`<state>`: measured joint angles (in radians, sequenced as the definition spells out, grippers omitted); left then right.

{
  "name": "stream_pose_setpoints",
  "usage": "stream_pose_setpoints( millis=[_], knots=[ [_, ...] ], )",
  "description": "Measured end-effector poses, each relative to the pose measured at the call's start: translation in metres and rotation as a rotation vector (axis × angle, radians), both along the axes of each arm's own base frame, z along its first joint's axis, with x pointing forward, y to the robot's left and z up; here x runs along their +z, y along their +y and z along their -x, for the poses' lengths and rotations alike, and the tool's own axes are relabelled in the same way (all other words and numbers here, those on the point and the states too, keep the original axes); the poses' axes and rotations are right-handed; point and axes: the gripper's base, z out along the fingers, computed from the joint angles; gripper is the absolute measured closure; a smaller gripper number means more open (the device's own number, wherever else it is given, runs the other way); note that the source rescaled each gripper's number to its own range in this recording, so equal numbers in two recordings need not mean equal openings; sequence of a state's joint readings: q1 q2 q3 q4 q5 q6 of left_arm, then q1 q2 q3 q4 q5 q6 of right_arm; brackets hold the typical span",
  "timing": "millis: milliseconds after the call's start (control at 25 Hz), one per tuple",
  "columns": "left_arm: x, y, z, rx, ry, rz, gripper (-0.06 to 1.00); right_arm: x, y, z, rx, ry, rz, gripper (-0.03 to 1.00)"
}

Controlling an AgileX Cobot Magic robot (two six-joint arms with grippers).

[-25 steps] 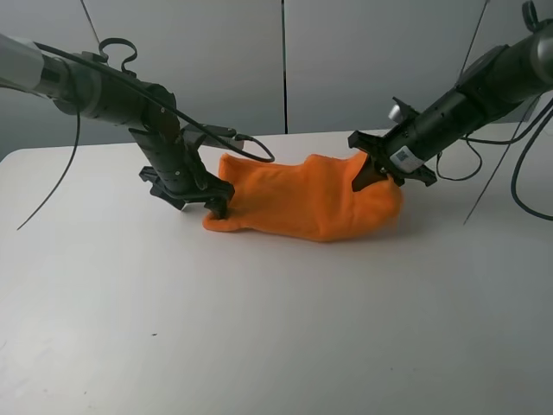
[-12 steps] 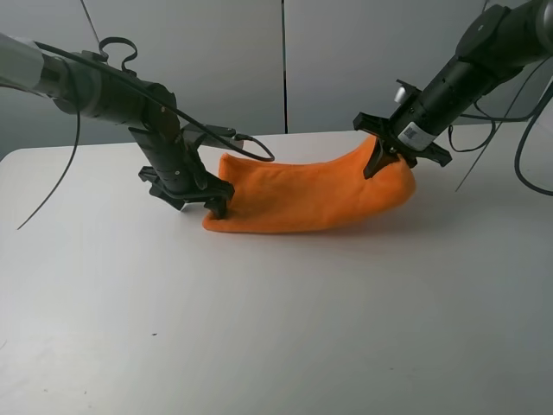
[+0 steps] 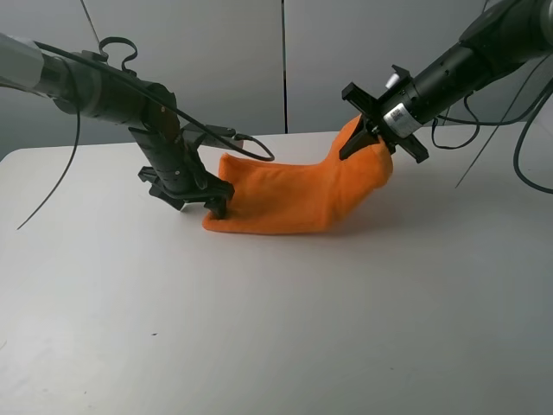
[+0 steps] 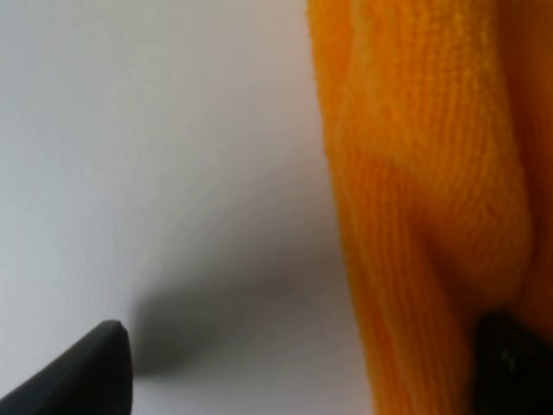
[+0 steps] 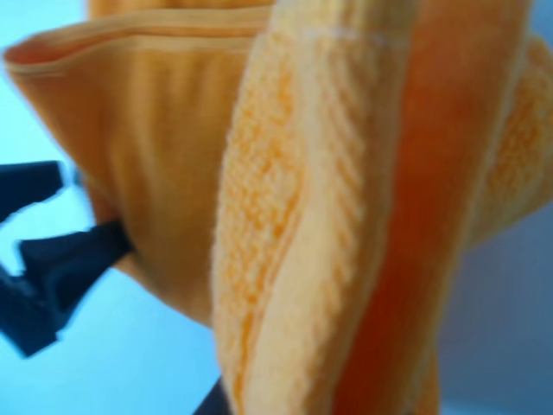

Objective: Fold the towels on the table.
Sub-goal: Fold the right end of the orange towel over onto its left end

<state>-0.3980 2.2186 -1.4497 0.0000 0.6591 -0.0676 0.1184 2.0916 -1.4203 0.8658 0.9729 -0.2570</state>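
The orange towel (image 3: 294,197) lies bunched on the white table (image 3: 276,328). Its right end is lifted off the surface. My right gripper (image 3: 368,143) is shut on that raised end, above the table at the right. In the right wrist view the towel (image 5: 294,216) fills the picture, hanging in folds. My left gripper (image 3: 216,206) is down at the towel's left end, on the table. In the left wrist view its fingertips stand wide apart, one over bare table (image 4: 91,372), the other against the towel (image 4: 432,216). No white label shows on the towel.
Black cables (image 3: 251,147) trail from the left arm just behind the towel. More cables (image 3: 518,164) hang at the right edge of the table. A grey panelled wall (image 3: 285,60) stands behind the table.
My right gripper has lifted the towel's right end and carried it up and to the left, so the towel now bends upward there. The left arm has not moved.
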Motion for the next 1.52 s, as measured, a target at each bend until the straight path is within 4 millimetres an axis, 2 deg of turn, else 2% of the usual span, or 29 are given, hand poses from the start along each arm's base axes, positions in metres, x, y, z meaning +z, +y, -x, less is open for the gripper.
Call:
stream_pose_setpoints(
  millis=[200,360,480,840,1040,1200,1520],
  knots=[
    [0.000,0.000,0.000,0.000,0.000,0.000,-0.05,0.000,0.025,0.003,0.010,0.006,-0.077,0.92],
    [0.000,0.000,0.000,-0.002,0.000,0.000,-0.05,-0.017,0.043,0.004,0.021,0.034,-0.118,0.92],
    [0.000,0.000,0.000,-0.004,0.000,-0.001,-0.05,-0.025,0.049,0.001,0.000,0.027,-0.130,0.92],
    [0.000,0.000,0.000,-0.010,-0.001,-0.002,-0.05,-0.025,0.062,-0.003,-0.069,0.012,-0.209,0.92],
    [0.000,0.000,0.000,-0.010,-0.001,-0.002,-0.05,-0.043,0.083,0.001,-0.056,0.032,-0.227,0.92],
    [0.000,0.000,0.000,-0.010,-0.001,-0.002,-0.05,-0.052,0.089,0.001,-0.079,0.050,-0.255,0.92],
    [0.000,0.000,0.000,-0.010,-0.001,-0.002,-0.05,-0.052,0.101,0.002,-0.104,0.036,-0.285,0.92]
  ],
)
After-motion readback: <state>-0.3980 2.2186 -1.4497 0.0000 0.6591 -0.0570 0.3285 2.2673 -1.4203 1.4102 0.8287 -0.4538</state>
